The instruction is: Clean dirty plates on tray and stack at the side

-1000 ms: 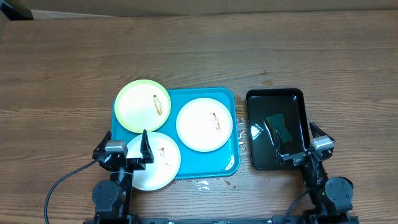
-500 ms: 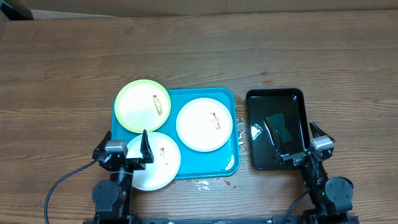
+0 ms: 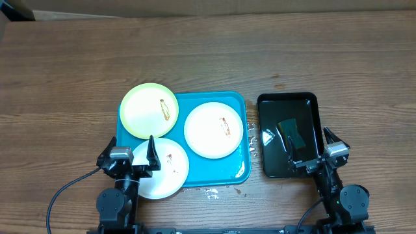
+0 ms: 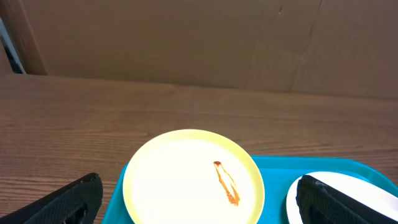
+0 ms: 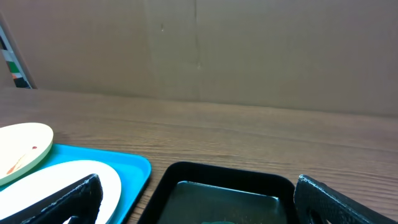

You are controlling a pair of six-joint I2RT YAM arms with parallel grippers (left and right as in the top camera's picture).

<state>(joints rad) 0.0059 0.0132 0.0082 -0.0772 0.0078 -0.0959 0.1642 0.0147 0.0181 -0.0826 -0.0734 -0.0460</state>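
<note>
The turquoise tray (image 3: 234, 170) lies at the table's centre and holds three plates. The pale yellow-green plate (image 3: 148, 110) sits at its back left, with a brown smear; it also shows in the left wrist view (image 4: 186, 183). A white plate (image 3: 213, 129) with a smear lies at the right. Another white plate (image 3: 166, 170) overhangs the tray's front left edge. My left gripper (image 3: 128, 158) is open and empty, over that front plate's left edge. My right gripper (image 3: 314, 151) is open and empty, at the black tray's near edge.
A glossy black tray (image 3: 288, 102) stands right of the turquoise tray and holds liquid and a dark green sponge (image 3: 292, 133). Water drops lie on the wood between the trays (image 3: 252, 140). A cardboard wall (image 4: 199, 37) backs the table.
</note>
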